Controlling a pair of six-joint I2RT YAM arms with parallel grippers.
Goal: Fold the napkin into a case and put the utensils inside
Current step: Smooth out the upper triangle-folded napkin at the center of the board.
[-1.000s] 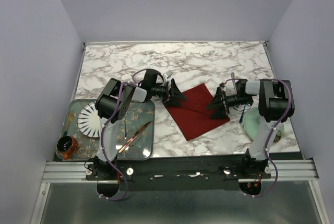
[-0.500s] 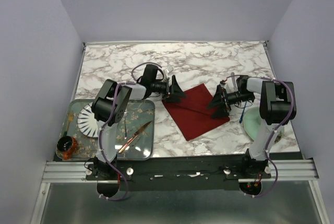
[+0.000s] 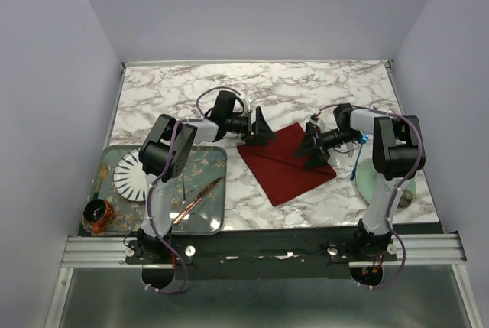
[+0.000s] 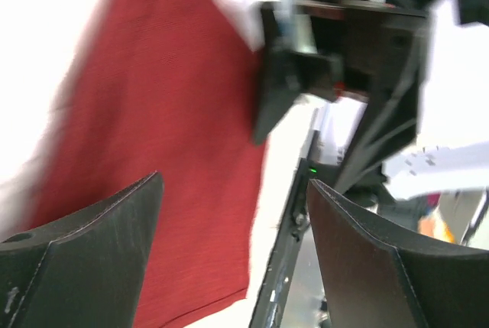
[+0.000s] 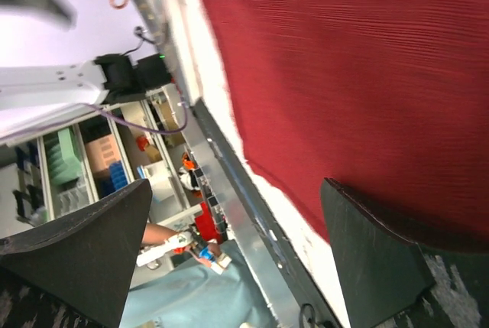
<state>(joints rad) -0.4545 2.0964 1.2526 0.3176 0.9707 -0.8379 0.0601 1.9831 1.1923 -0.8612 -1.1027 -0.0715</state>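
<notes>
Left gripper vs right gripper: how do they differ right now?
Left gripper points rightward at the napkin's far-left edge; right gripper points leftward at its far-right edge. Left gripper sits slightly farther back on the table than right gripper. Shared: both open, empty, facing each other across the napkin.

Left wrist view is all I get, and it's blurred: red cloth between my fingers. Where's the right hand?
Observer: The right hand is at the napkin's right side, facing the left hand across it.
Operator: Open or shut?
Observer: Open. The right wrist view shows its fingers spread, with cloth in the gap.
Operator: Any utensils nearby?
Observer: A blue-handled utensil lies right of the napkin, by a pale green plate.
</notes>
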